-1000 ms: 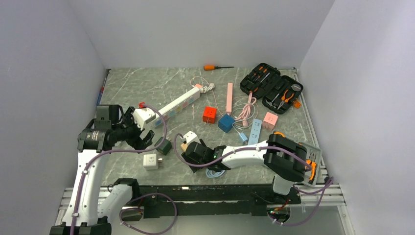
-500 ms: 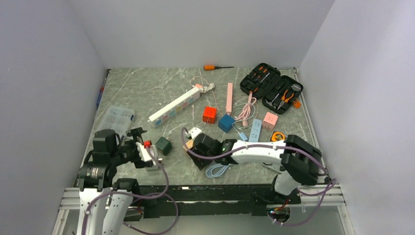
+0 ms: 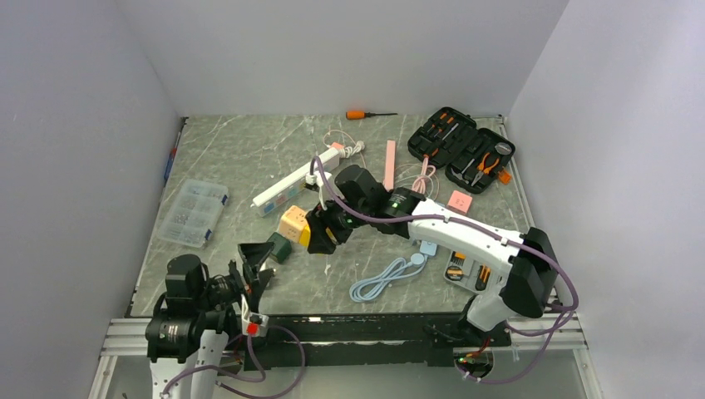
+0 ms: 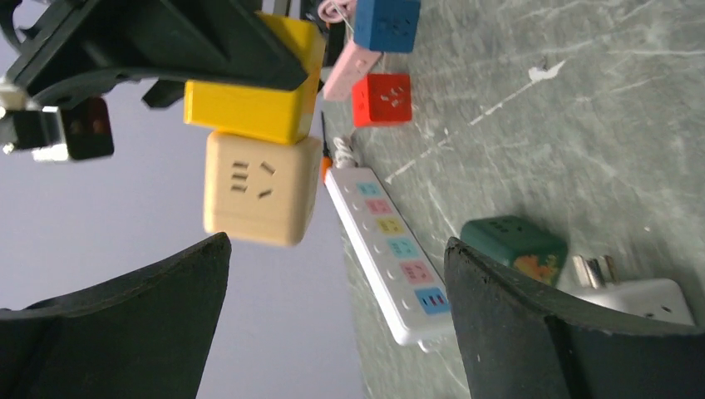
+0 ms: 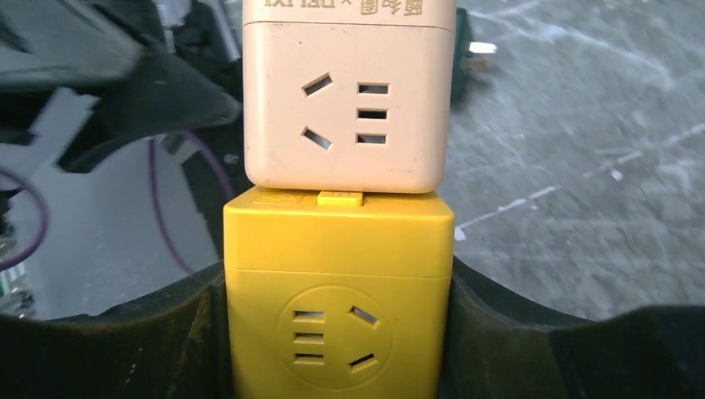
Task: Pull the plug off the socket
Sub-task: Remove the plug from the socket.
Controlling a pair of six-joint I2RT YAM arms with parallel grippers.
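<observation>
A beige cube socket [image 5: 349, 100] is plugged onto a yellow cube socket [image 5: 337, 307]. My right gripper [image 5: 337, 349] is shut on the yellow cube and holds the pair above the table. In the top view the beige cube [image 3: 292, 223] and yellow cube [image 3: 305, 237] hang left of centre at my right gripper [image 3: 320, 233]. My left gripper [image 3: 253, 266] is open and empty near the front left edge, below the pair. In the left wrist view the yellow cube [image 4: 249, 91] and beige cube [image 4: 262, 187] float above my open left gripper [image 4: 337, 332].
A green cube [image 4: 515, 249] and a white plug adapter [image 4: 640, 299] lie by my left gripper. A white power strip [image 3: 291, 187], clear parts box [image 3: 194, 213], light blue cable [image 3: 387, 278], open tool case [image 3: 461, 150], orange screwdriver [image 3: 366, 114] and pink cube [image 3: 459, 202] lie around.
My right gripper lifted the yellow and beige cubes and carried them up and toward the far left. My left arm drew back to the near edge, now open and empty.
</observation>
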